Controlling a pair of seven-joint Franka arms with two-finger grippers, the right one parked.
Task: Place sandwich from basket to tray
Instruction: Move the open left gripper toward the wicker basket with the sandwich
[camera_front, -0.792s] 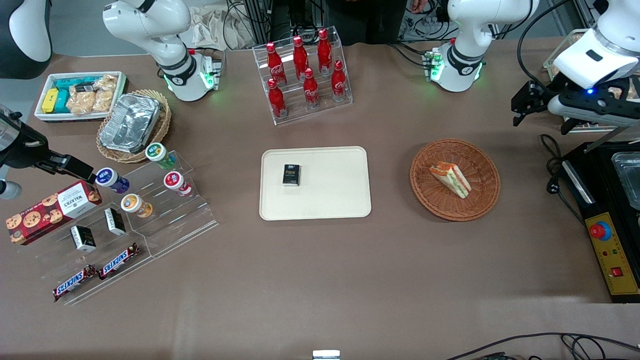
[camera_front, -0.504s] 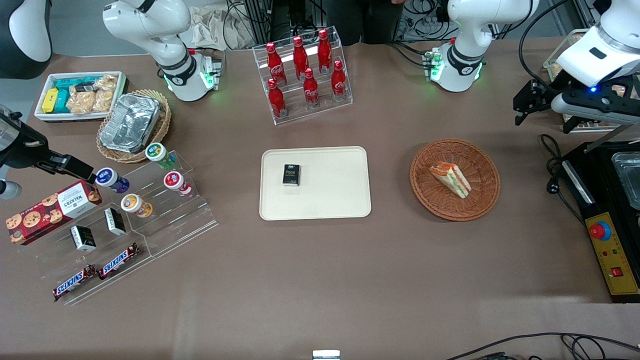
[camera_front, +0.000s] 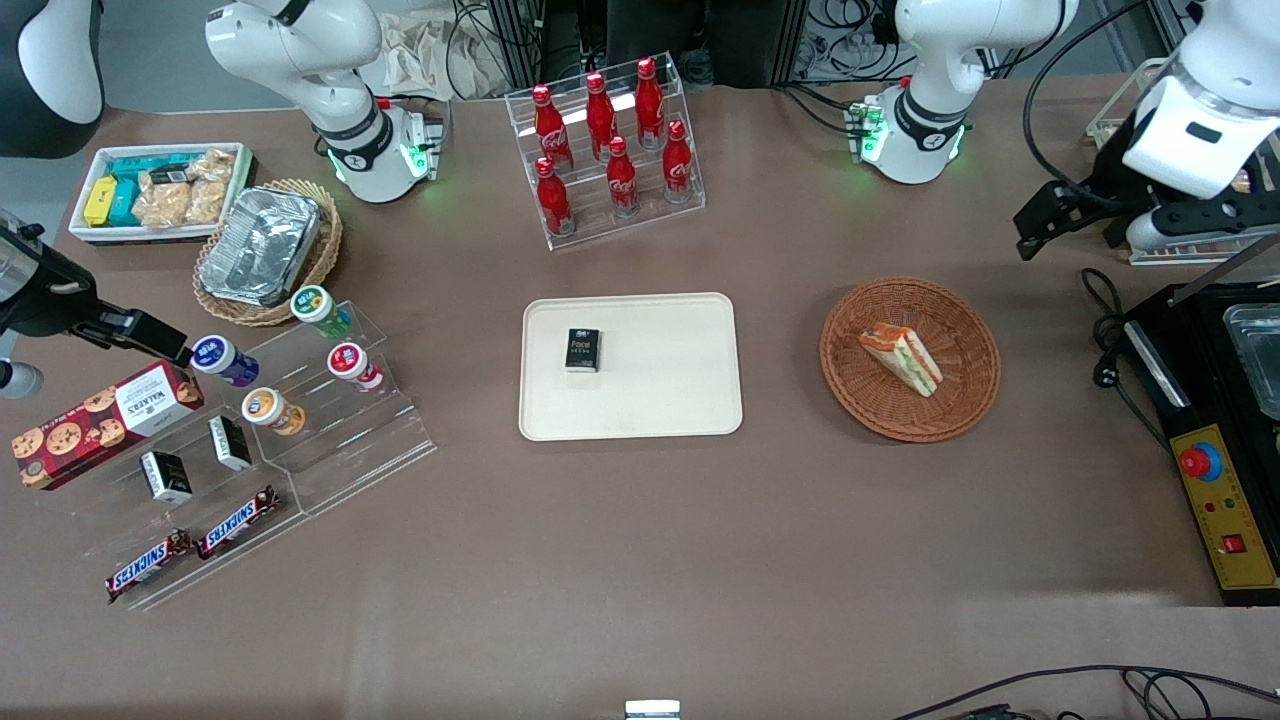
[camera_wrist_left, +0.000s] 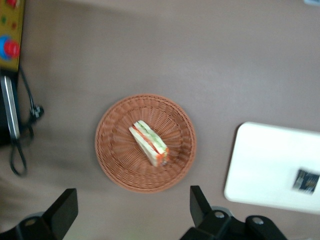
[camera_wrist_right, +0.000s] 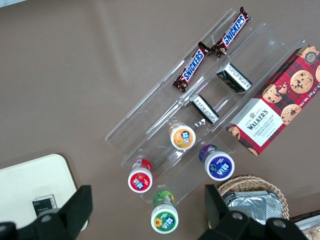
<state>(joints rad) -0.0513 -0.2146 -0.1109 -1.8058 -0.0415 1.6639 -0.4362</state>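
The pincer (camera_wrist_left: 132, 212) hangs wide and empty high above the basket (camera_wrist_left: 145, 143); it should straddle the sandwich's (camera_wrist_left: 149, 143) flat bread faces.

The tray (camera_wrist_left: 270, 167) is cut off at the left wrist picture's edge.

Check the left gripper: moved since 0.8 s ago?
Yes. In the front view the gripper has turned but barely shifted position; fingers open, nothing held. The sandwich lies in the basket.
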